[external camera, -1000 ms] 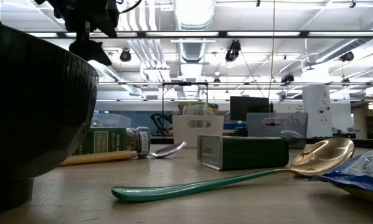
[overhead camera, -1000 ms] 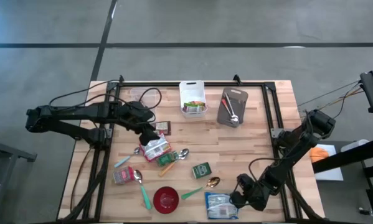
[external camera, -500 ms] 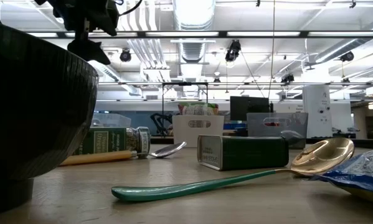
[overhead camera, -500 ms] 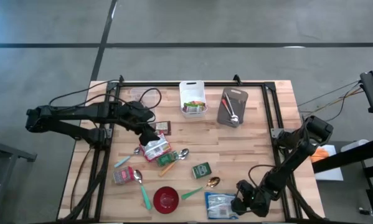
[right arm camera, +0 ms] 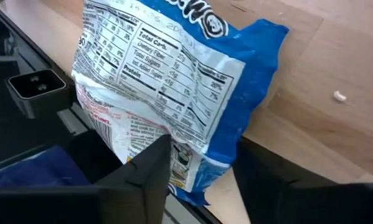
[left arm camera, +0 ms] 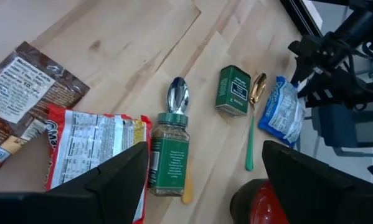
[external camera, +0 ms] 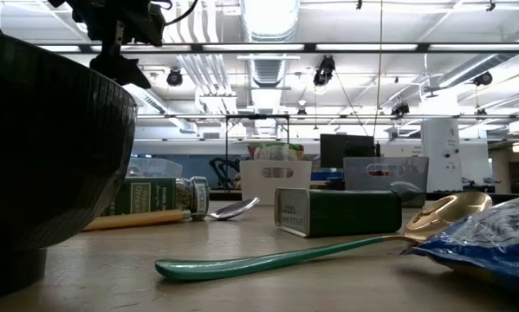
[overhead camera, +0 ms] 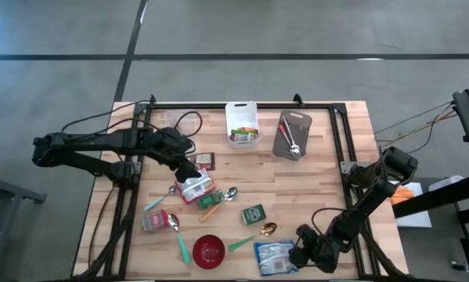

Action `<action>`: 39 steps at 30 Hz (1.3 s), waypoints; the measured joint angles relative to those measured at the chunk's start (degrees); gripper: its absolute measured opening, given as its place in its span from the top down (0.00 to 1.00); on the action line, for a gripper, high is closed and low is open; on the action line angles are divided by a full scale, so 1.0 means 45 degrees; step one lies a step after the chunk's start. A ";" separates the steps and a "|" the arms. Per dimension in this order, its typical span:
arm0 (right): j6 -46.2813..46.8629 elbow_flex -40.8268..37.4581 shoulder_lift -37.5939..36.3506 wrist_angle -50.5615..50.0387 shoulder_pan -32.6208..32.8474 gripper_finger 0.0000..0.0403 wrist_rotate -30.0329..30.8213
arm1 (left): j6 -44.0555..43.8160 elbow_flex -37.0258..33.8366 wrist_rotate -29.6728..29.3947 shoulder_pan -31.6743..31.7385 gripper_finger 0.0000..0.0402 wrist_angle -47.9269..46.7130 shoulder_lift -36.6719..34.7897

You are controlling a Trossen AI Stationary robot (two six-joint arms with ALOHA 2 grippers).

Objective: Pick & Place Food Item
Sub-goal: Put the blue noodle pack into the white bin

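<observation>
A blue and white snack bag (overhead camera: 272,258) lies near the table's front edge, right of the middle; it also shows in the right wrist view (right arm camera: 174,81) and the low view (external camera: 484,247). My right gripper (right arm camera: 205,186) is closing on its right end. My left gripper (left arm camera: 202,190) hangs open above a red and white packet (left arm camera: 86,149) and a green spice jar (left arm camera: 169,155) at the table's left middle, touching neither. A white bin (overhead camera: 242,125) with food packets stands at the far middle. My right gripper is closing its two fingers around the bag's end (right arm camera: 189,168) that faces the table's right edge. It comes slanting down from the table's right side. That end still lies on the table, like the bag's other end (overhead camera: 261,252).
A green tin (overhead camera: 254,214) and a gold spoon (overhead camera: 267,229) with a teal handle (overhead camera: 240,244) lie just left of the bag, beside a red bowl (overhead camera: 209,251). A grey tray (overhead camera: 291,135) with utensils stands at the far right. A black frame (overhead camera: 340,149) borders the table.
My right gripper has sunk a little toward the table's near edge at the bag. The bag has shifted slightly toward the table's left.
</observation>
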 joint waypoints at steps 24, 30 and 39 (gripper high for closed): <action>-0.1304 0.2022 0.0017 -0.3188 -0.0005 0.98 0.1698 | -0.0180 0.0000 0.0092 -0.0005 0.21 -0.0005 0.0000; -0.1923 0.3989 -0.0048 -0.6651 -0.0005 0.98 0.1986 | -0.0180 0.0000 0.0092 -0.0005 0.21 -0.0001 0.0000; -0.2074 0.6911 -0.0097 -1.1715 -0.0034 0.98 0.3016 | 0.0020 0.0000 0.0092 -0.0005 0.21 -0.0001 0.0000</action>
